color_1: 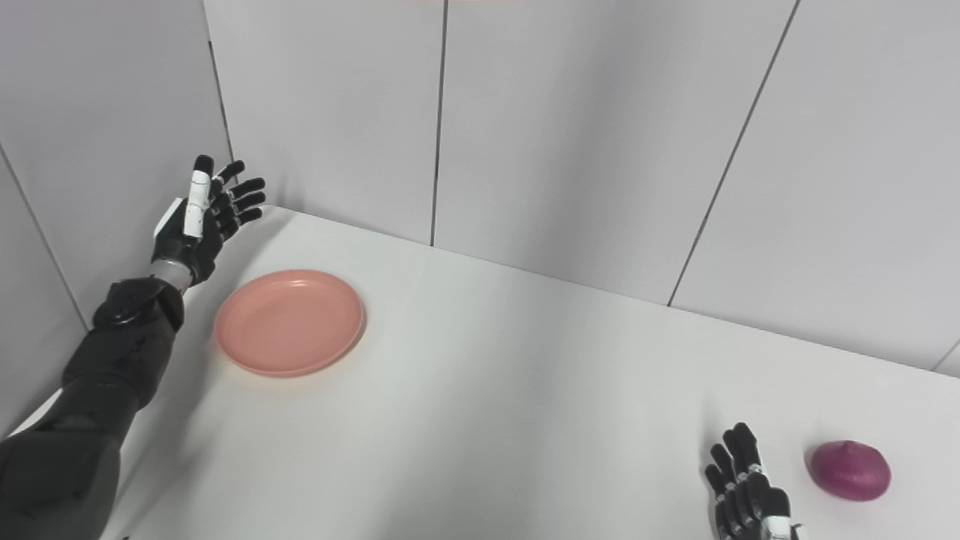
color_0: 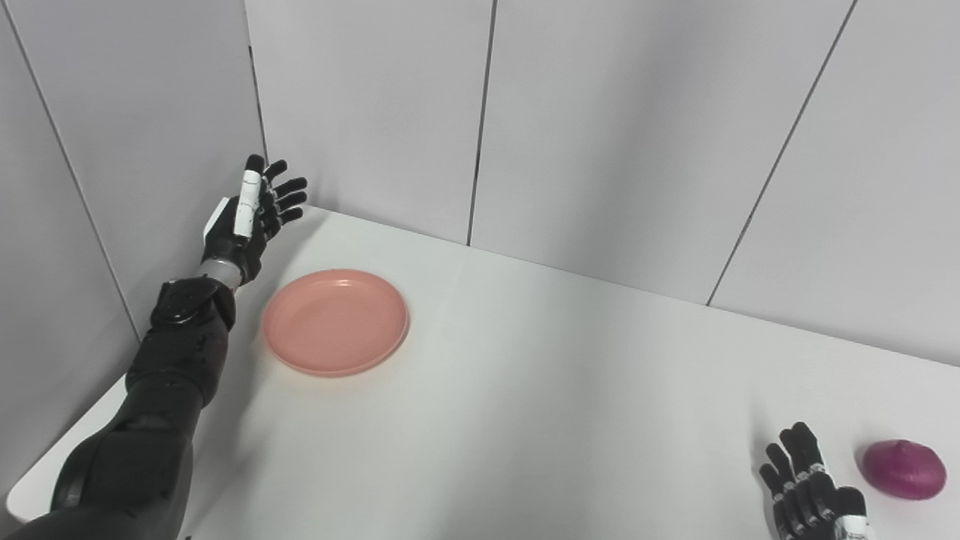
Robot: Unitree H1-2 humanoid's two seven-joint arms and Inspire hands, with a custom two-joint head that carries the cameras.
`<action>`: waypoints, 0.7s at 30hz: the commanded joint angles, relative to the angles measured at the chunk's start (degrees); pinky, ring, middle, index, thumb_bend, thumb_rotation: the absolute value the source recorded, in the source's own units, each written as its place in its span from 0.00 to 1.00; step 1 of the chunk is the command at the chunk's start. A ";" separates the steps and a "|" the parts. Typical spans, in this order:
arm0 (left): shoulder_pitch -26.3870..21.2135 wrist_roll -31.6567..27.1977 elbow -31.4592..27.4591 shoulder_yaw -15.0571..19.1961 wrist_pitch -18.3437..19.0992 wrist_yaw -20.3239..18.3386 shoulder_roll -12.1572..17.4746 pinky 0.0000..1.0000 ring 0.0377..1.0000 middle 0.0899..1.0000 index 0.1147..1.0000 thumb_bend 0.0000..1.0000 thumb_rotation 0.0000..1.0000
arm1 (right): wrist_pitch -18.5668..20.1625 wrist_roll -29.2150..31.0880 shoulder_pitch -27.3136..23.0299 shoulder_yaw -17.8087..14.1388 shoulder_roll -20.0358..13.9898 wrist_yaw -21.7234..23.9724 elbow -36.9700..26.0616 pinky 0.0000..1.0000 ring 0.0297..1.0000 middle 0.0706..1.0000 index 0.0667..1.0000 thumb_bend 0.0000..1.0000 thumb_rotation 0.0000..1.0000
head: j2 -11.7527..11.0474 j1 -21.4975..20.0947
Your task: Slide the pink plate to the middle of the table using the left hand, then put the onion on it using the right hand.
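The pink plate lies flat on the left part of the white table, nothing on it. My left hand is raised above the table's far left corner, just behind and left of the plate, fingers spread and open, not touching it. The purple onion sits at the near right of the table. My right hand rests low at the bottom edge, just left of the onion with a small gap, fingers apart and holding nothing; its lower part is cut off by the picture's edge.
Grey wall panels close the table off at the back and on the left, close behind my left hand. The table's left edge runs beside my left arm.
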 commanded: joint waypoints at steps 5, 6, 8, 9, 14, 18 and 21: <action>-2.35 -1.22 3.41 0.86 -3.51 -1.18 1.85 0.82 0.81 0.80 0.85 0.98 0.92 | -0.37 1.15 5.93 0.04 0.86 0.74 6.09 1.00 1.00 1.00 1.00 0.79 1.00 | 0.47 -0.11; -2.46 -1.28 4.50 0.89 -3.98 -1.50 1.92 0.81 0.81 0.80 0.85 0.98 0.91 | -0.34 1.20 5.96 0.02 0.88 0.71 6.01 1.00 1.00 1.00 1.00 0.79 1.00 | 0.47 -0.11; -2.67 -1.60 6.76 0.97 -5.24 -2.24 2.01 0.81 0.81 0.80 0.85 0.99 0.91 | -0.44 1.24 5.98 0.00 0.86 0.76 5.98 1.00 1.00 1.00 1.00 0.79 1.00 | 0.65 -0.23; -2.77 -1.78 7.82 1.04 -5.89 -2.60 2.02 0.80 0.80 0.80 0.84 0.99 0.90 | -0.52 1.24 5.98 0.00 0.83 0.80 5.99 1.00 1.00 1.00 1.00 0.79 1.00 | 0.65 -0.23; -3.08 -2.72 11.84 1.70 -8.00 -4.44 1.57 0.77 0.80 0.78 0.81 0.99 0.88 | -0.33 1.68 6.17 -0.03 0.84 0.89 5.55 1.00 1.00 1.00 1.00 0.77 1.00 | 1.03 -0.20; -3.19 -2.95 13.96 1.78 -8.97 -4.42 1.24 0.74 0.77 0.75 0.80 1.00 0.87 | -0.38 1.77 6.30 -0.03 0.81 0.95 5.40 1.00 1.00 1.00 1.00 0.78 1.00 | 1.16 -0.23; -3.03 -3.01 14.62 1.63 -9.68 -4.71 0.83 0.74 0.77 0.74 0.80 1.00 0.87 | -0.32 1.71 6.39 0.01 0.78 0.94 5.23 1.00 1.00 1.00 1.00 0.77 1.00 | 1.28 -0.23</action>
